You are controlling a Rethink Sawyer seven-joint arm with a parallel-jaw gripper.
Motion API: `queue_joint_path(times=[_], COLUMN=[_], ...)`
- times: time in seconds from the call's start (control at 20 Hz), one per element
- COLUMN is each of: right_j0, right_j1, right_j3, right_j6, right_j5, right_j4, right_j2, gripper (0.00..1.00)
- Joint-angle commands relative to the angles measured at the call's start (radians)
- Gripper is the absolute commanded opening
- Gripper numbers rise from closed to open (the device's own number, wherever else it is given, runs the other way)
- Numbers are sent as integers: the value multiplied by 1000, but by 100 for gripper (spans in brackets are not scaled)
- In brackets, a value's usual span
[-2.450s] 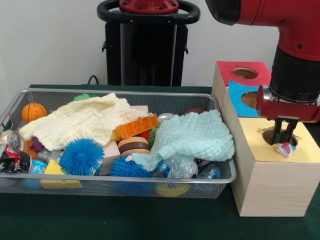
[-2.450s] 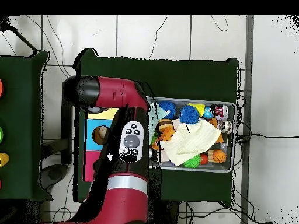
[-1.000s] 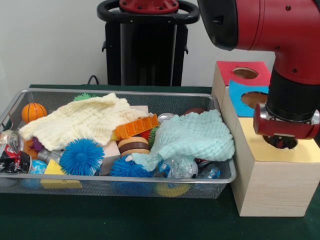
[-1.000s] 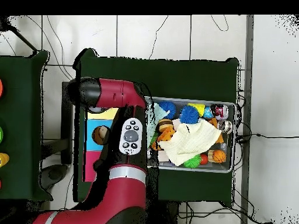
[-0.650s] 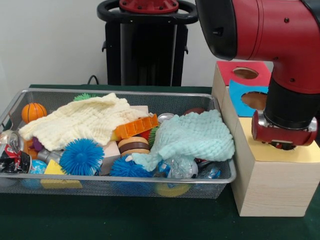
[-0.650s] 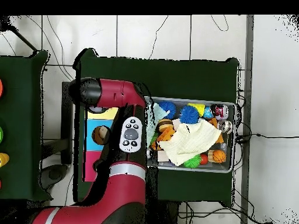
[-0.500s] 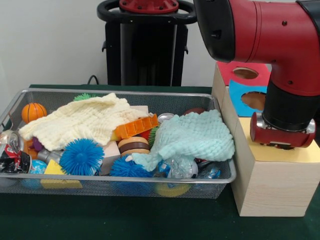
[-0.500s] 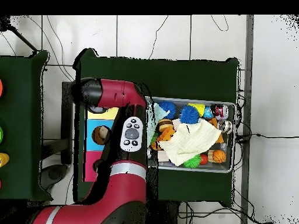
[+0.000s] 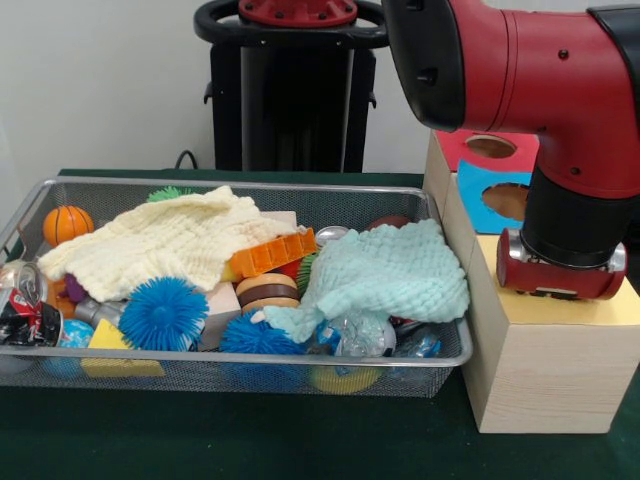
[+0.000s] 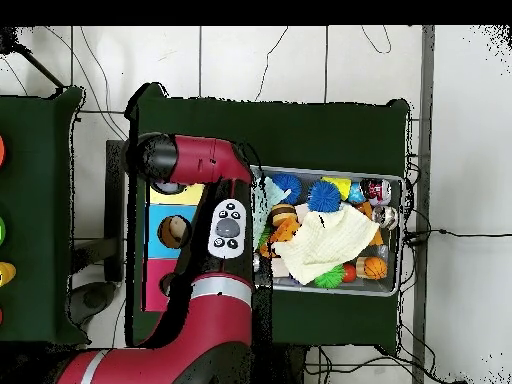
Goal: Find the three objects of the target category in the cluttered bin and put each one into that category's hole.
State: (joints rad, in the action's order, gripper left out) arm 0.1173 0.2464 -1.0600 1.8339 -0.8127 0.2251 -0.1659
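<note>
The red arm's wrist sits low on the yellow top of the wooden box, right over its hole. My gripper is hidden beneath the wrist, down in that hole, and nothing it might hold shows. The blue panel and the red panel, each with a round hole, lie behind it. In the overhead view the arm covers the box's edge beside the yellow panel. The wire bin stands to the left, full of clutter.
In the bin lie a yellow cloth, a mint cloth, two blue spiky balls, a small basketball, a crushed can, an orange plastic piece and a yellow block.
The arm has come down over the yellow hole. The gripper and the small colourful crumpled thing it held above the hole have dropped out of sight.
</note>
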Motion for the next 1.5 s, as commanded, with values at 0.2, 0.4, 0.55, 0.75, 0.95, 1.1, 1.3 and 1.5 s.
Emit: queue_joint_path(times=[0.2,0.4,0.55,0.75,0.95,1.1,1.3,1.5], right_j0=[-23,-18,-13,-11,-8,-11,-17,-30], right_j1=[-2,28,53,90,119,140,162,193], right_j3=[-5,-26,-55,-101,-131,-151,-152,-198], right_j6=[144,143,148,143,144,137,122,133], right_j5=[32,-18,-27,-52,-67,-78,-119,-73], right_j4=[-33,-23,-15,-2,1,1,-3,23], right_j2=[12,15,19,33,33,34,35,57], gripper=[0,0,0,0,0,0,0,0])
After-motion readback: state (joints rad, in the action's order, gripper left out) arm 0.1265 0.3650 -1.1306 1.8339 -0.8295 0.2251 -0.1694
